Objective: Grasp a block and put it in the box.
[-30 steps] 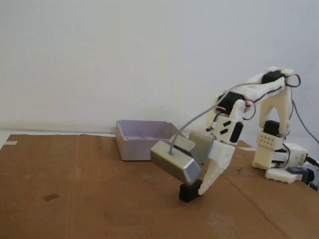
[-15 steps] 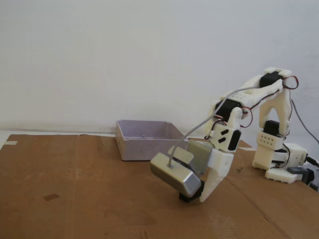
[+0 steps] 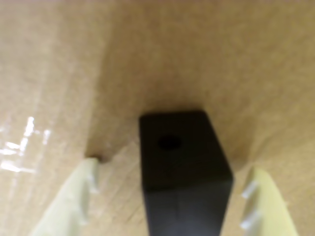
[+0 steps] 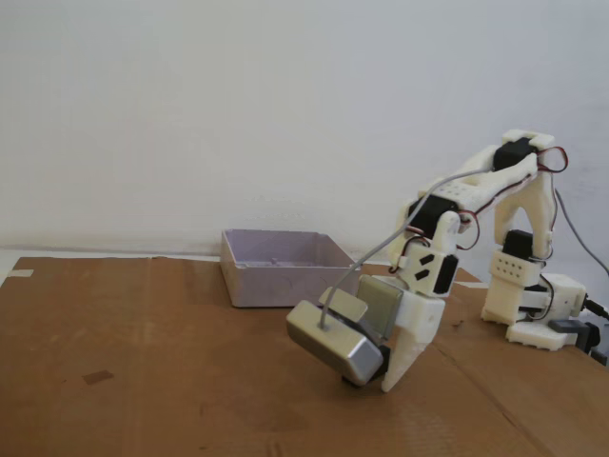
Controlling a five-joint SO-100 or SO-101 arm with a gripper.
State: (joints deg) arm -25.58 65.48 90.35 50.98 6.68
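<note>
In the wrist view the black block (image 3: 189,164) stands on the cardboard, a small round hole in its top face. My gripper (image 3: 174,169) is open around it, with one pale finger (image 3: 78,196) to its left and the other to its right, and a gap shows on each side. From the fixed view my gripper (image 4: 381,381) is down at the cardboard, and the silver camera module (image 4: 333,343) hides nearly all of the block. The pale grey-lilac box (image 4: 276,278) sits behind and to the left of the gripper.
Brown cardboard (image 4: 143,381) covers the table, with a small dark mark at the left. The arm's white base (image 4: 538,305) stands at the right edge. A white wall rises behind the box.
The arm has lowered the gripper down over the block. The camera module has sunk with it and now covers the block in the fixed view.
</note>
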